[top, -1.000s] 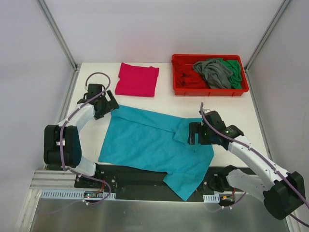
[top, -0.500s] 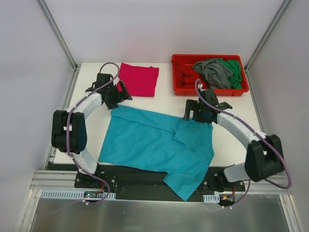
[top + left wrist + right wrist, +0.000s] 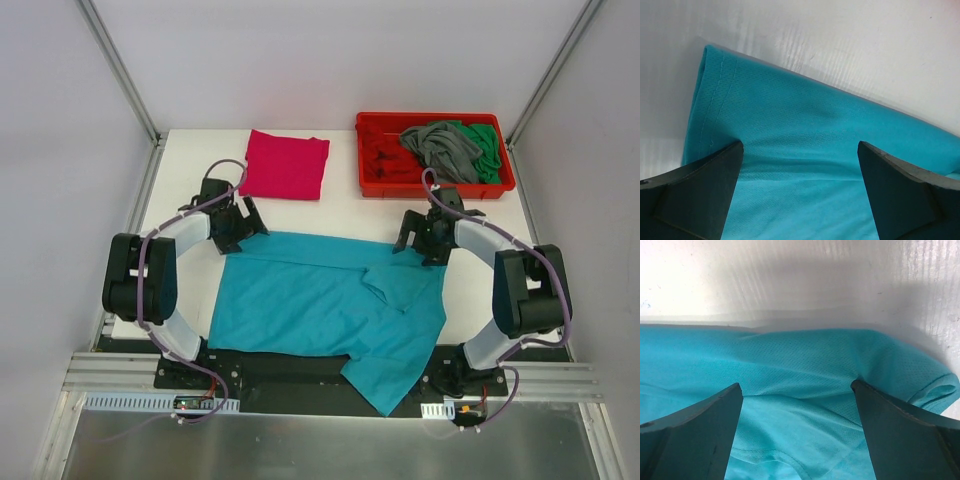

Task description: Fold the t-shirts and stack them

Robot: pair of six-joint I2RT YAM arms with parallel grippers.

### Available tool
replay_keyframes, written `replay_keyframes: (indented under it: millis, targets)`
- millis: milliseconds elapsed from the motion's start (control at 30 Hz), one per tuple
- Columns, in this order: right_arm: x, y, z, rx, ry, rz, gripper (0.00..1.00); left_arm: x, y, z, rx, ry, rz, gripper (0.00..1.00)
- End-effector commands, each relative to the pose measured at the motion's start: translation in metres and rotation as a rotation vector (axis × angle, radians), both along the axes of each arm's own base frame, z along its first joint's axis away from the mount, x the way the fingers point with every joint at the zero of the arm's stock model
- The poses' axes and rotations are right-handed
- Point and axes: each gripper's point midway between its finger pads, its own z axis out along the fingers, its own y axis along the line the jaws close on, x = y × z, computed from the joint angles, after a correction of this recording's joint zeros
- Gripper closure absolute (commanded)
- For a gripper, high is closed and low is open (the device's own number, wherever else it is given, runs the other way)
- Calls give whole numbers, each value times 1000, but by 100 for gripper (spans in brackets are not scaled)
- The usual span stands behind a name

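A teal-blue t-shirt (image 3: pixel 310 300) lies spread on the white table (image 3: pixel 350 212), and its near corner hangs over the front edge. A sleeve is folded in near its right side. My left gripper (image 3: pixel 236 236) is open at the shirt's far left corner, its fingers (image 3: pixel 715 185) pressing down on the teal cloth (image 3: pixel 805 110). My right gripper (image 3: pixel 424 246) is open at the far right corner, fingers (image 3: pixel 900 430) set on the cloth (image 3: pixel 800 357) just inside its edge. A magenta-pink t-shirt (image 3: pixel 285 165) lies folded at the back.
A red plastic tray (image 3: pixel 437 190) at the back right holds crumpled grey (image 3: pixel 440 148) and green (image 3: pixel 487 143) shirts, with red cloth on its left side. Metal frame posts rise at the table's back corners.
Both arms swung to the teal shirt's far edge. The left passed by the pink shirt; the right came up from the shirt's right middle. The far edge now lies straighter.
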Motion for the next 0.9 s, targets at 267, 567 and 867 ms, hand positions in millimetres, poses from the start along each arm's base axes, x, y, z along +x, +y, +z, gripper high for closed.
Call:
replay_keyframes:
  millis: [267,567,867]
  targets:
    - [20,-22,24,-95,-57,4,4,-28,37,12,145,3,85,1]
    - [-26,-7,66,-97,-124,87,4,-26,23,51,104,-67,91,1]
    - [-74,56,39,12,-70,222,4,-30,-19,35,71,-23,-37,1]
